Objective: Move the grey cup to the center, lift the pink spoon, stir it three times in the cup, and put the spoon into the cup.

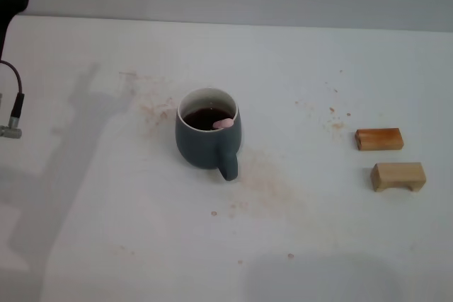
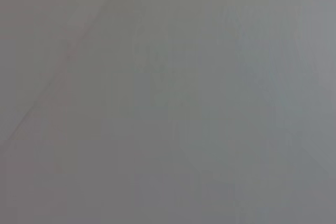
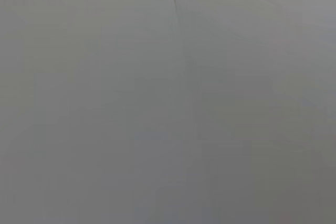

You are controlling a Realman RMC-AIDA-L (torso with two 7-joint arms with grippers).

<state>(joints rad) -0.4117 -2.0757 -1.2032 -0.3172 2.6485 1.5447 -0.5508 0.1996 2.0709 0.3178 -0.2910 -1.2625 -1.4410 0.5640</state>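
Grey cup (image 1: 207, 138) stands upright near the middle of the white table (image 1: 106, 231), handle pointing to about 5 o'clock toward the robot. Dark inside. Pink spoon (image 1: 224, 124) is in the cup; only the pale pink handle end shows, leaning on the inner rim at about 3 o'clock. The rest of the spoon is hidden in the cup.

Two wooden blocks sit well apart from the cup at its 3 o'clock: the darker block (image 1: 379, 138) farther back, the lighter block (image 1: 398, 176) just in front of it, not touching. Brown specks and smears lie on the table around the cup.

Part of the left arm (image 1: 13, 5) shows at the 10 o'clock edge of the head view, well apart from the cup. Neither gripper is seen in any view, so whether either is open or closed can't be told. Both wrist views show only blank grey surface.
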